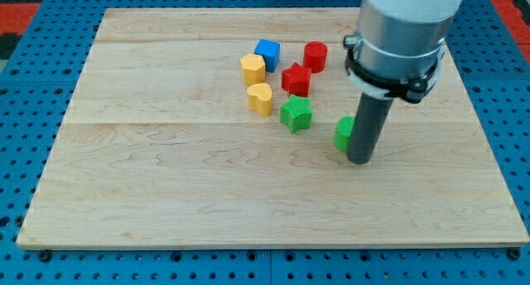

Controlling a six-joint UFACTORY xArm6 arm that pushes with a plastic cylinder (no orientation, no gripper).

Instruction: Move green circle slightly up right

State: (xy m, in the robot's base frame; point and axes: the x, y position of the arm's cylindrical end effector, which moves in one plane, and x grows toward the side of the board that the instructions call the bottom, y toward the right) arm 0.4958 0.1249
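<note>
Items, from the view's left: yellow hexagon block (253, 68); yellow heart block (260, 98); blue cube (267, 51); green star (296, 113); red star (296, 78); red cylinder (315, 55); green circle (343, 132), right of centre on the bench (166, 177), half hidden behind our rod; my tip (360, 159), touching or just beside the circle's right edge. We carry no gripper, so nothing opens or closes. Handling note: we judge the tip sits on the wrong side; we should circle to the lower left, then push briefly up-right. Obstructions: the cluster lies left, the path up-right looks free.
</note>
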